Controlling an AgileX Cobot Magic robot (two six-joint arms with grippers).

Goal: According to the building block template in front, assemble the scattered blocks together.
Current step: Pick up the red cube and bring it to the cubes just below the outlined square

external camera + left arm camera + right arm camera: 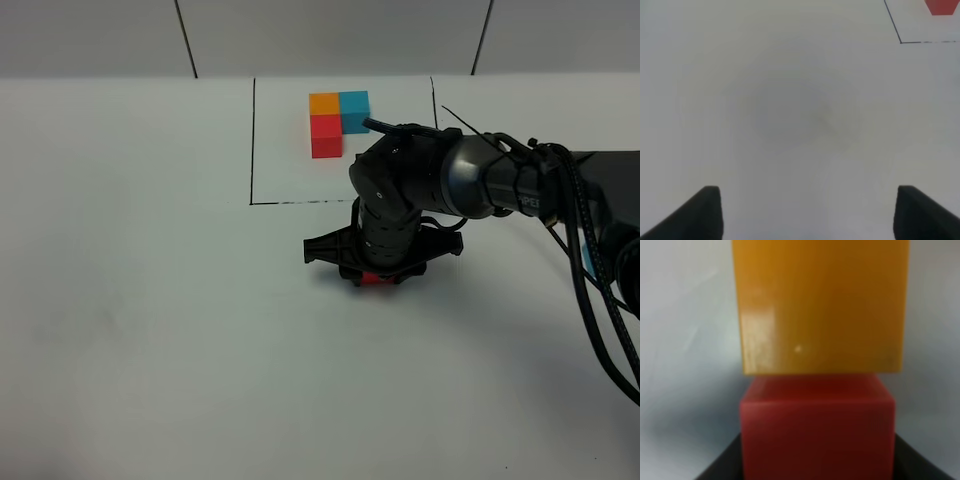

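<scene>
The building block template, an orange, blue and red L, lies at the back inside a black drawn outline. My right gripper reaches across to the table's middle, pointing down, shut on a red block that peeks out beneath it. In the right wrist view the red block fills the space between the dark fingers, and an orange block sits flush against its far face. My left gripper hangs open over bare table, nothing between its fingertips.
The table is a plain white surface. The right arm's black body and cables stretch in from the right edge. The left wrist view catches a corner of the outline and the template's red cube.
</scene>
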